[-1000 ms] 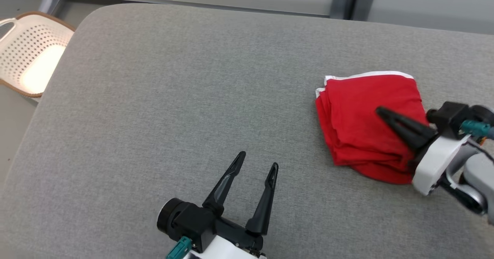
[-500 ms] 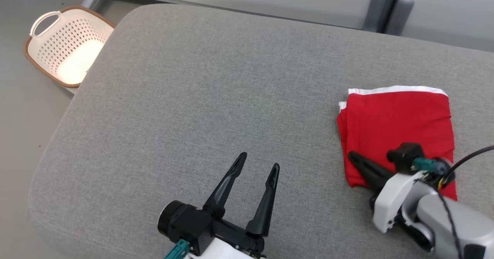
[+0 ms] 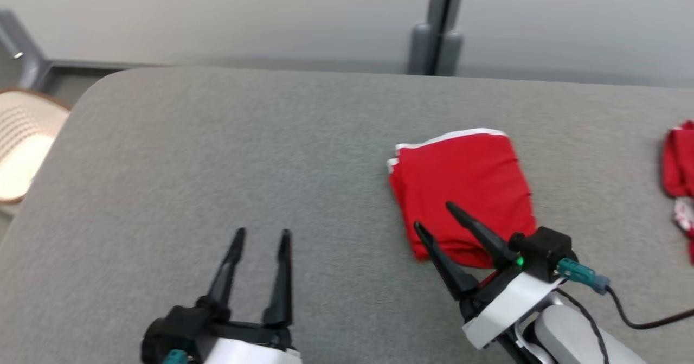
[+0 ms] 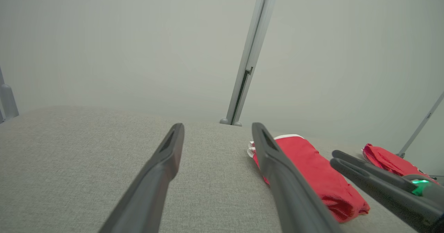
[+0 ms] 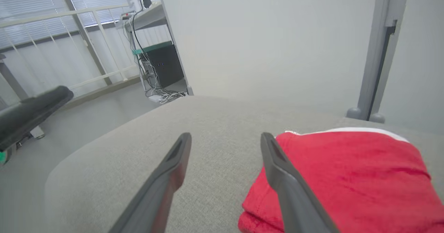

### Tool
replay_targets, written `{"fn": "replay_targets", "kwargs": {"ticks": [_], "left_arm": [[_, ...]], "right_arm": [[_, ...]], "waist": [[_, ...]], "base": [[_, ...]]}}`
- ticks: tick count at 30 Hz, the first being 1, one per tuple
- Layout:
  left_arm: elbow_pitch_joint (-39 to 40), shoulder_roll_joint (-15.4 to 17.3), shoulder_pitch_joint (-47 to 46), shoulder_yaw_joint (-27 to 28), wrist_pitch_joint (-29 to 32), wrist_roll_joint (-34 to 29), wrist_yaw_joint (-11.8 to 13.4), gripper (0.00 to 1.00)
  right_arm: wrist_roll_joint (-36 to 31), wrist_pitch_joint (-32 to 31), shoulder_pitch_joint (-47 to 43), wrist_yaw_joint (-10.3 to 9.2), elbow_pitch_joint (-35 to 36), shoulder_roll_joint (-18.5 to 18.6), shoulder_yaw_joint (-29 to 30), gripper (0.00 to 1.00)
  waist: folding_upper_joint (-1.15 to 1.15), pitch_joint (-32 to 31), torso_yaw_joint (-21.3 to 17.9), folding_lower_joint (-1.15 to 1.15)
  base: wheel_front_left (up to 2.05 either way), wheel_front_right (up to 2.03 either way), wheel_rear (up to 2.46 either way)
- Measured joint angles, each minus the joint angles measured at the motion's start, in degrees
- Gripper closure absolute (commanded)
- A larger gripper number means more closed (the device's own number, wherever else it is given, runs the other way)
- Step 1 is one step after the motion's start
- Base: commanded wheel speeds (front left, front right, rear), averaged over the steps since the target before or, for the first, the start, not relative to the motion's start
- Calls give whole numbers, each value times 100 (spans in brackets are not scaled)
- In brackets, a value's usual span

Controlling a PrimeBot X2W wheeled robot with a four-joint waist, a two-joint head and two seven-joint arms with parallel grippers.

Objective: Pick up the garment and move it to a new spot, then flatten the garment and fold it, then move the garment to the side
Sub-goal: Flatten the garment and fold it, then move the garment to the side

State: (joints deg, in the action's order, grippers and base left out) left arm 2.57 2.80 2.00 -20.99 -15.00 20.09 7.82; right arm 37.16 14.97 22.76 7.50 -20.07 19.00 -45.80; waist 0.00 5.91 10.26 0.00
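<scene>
The garment (image 3: 461,185) is red with a white trimmed edge, folded into a neat stack on the grey padded table (image 3: 217,158). It also appears in the left wrist view (image 4: 312,167) and the right wrist view (image 5: 347,174). My right gripper (image 3: 434,216) is open above the garment's near left corner, holding nothing; its right finger overlaps the cloth in the right wrist view. My left gripper (image 3: 261,236) is open over bare table to the left, well apart from the garment.
A second red cloth item (image 3: 678,168) lies at the table's far right edge. A pale perforated basket (image 3: 21,152) stands on the floor beyond the table's left edge. A grey post (image 3: 436,33) and wall run behind the table.
My right gripper has opened above the garment, which still lies flat in its folded stack. The head camera has turned, shifting the whole picture.
</scene>
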Motion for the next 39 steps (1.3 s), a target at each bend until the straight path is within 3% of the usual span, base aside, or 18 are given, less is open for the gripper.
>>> {"fn": "replay_targets", "kwargs": {"ticks": [7, 13, 22, 39], "left_arm": [[26, -3, 371, 802, 1, -400, -27, 0], [23, 0, 775, 1254, -7, -797, 41, 0], [-163, 4, 1201, 1584, -8, -790, 183, 0], [-196, 1, 1307, 1649, -8, -937, 112, 0]], "right_arm": [[-1161, 9, -960, -1, 413, -390, 1686, 0], [-1599, 9, -1736, -1, 610, -803, 2560, 0], [-1694, 10, -2174, -1, 552, -889, 2791, 0], [-1764, 10, -2251, 0, 450, -1003, 2820, 0]], "waist": [[0, -347, -788, 0], [0, -636, -1274, 0], [0, -887, -1632, 0], [0, -978, -1518, 0]], "base": [[0, 0, 0], [0, 0, 0], [0, 0, 0], [0, 0, 0]]}}
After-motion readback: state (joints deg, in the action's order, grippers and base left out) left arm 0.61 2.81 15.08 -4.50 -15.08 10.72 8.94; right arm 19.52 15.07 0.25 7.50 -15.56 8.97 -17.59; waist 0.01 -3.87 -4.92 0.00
